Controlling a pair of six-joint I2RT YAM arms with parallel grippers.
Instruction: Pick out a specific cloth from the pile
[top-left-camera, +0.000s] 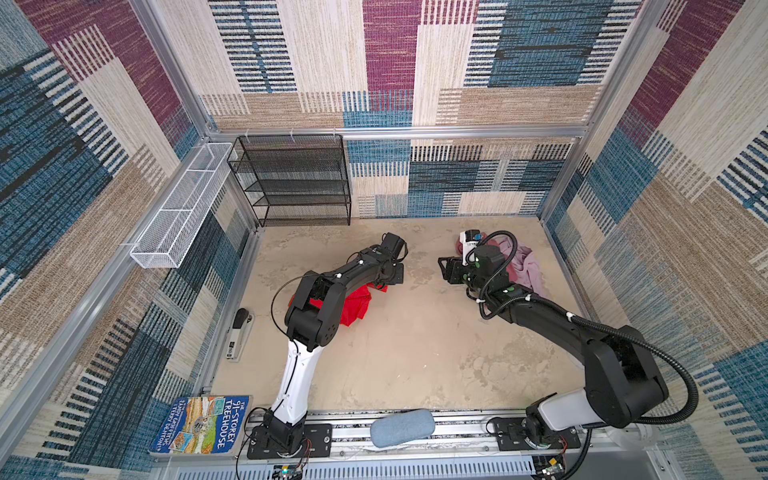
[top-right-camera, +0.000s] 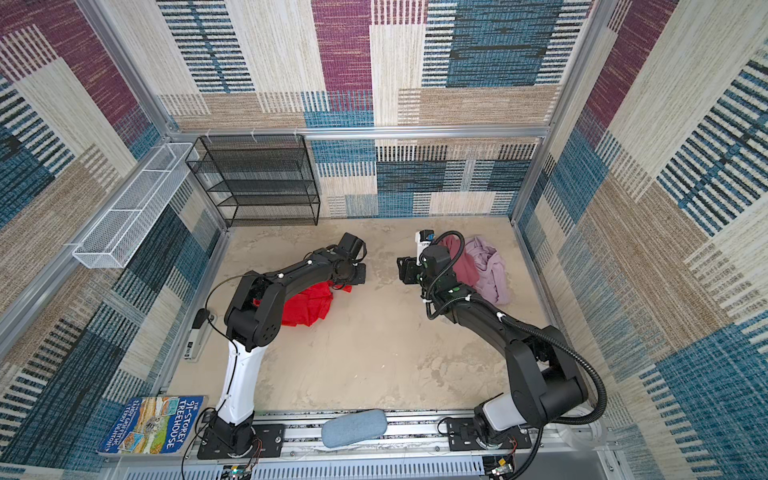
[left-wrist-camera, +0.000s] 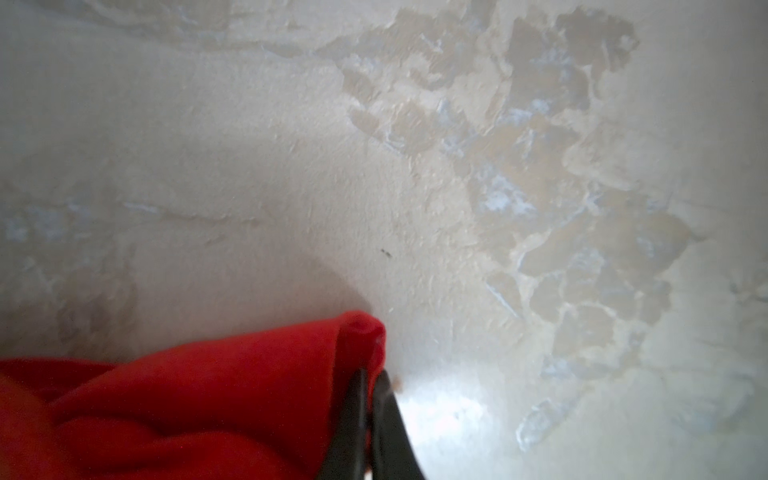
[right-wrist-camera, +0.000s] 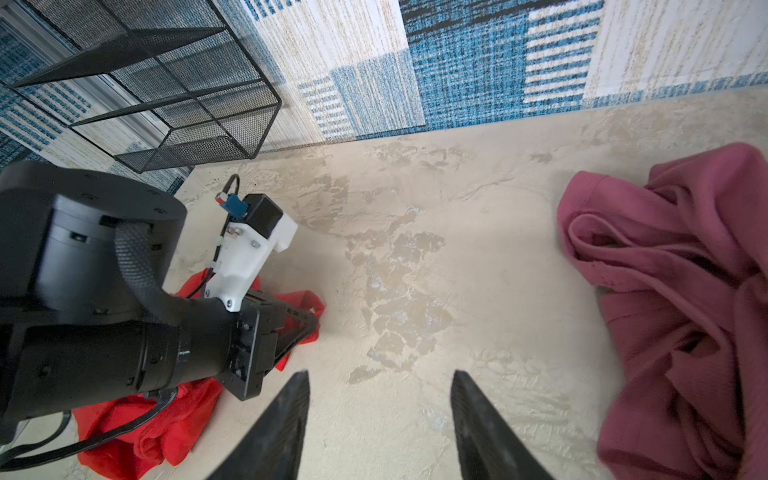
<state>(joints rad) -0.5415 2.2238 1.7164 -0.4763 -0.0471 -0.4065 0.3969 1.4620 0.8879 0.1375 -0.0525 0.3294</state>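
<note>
Left fingers (left-wrist-camera: 352, 419) clamp a thin fold of the red cloth (left-wrist-camera: 208, 395), lower centre; lifting may slip it. Right fingers (right-wrist-camera: 286, 419) gape, empty.

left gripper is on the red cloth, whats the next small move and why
Probably lift the left gripper slightly. It is shut on an edge fold of the red cloth, which lies apart from the rose and lilac pile; a small raise would test the pinch. The right gripper is open, holding nothing.

Carpet walls (top-left-camera: 395, 62), blk shelf (top-left-camera: 291, 178), beige floor (top-left-camera: 415, 353)
</note>
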